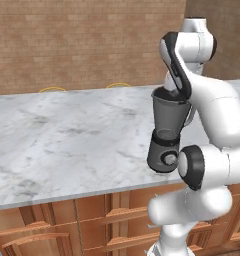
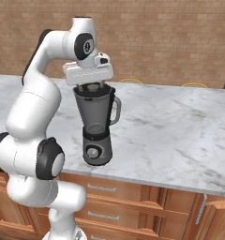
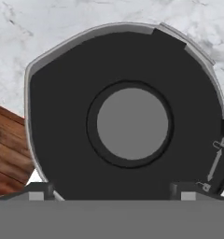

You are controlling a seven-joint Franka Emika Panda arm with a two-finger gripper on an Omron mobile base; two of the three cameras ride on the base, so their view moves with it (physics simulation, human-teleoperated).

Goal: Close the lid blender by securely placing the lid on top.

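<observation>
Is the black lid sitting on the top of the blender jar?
Yes, in the hand view the lid covers the jar's mouth, with the jar's rim showing around it.

One blender [image 2: 96,126] is standing on one marble counter [image 1: 67,140], and it is carrying one round knob [image 2: 92,152] on its base and one handle [image 2: 115,110] on the side of its jar. One black lid [image 3: 67,116] is sitting over the jar's mouth, showing one grey round centre [image 3: 132,122]. One gripper [image 3: 112,190] is hovering above it, showing two dark finger tips [image 3: 37,191]. Two yellow curved rims [image 1: 52,89] are peeking up behind the counter's far edge.
</observation>
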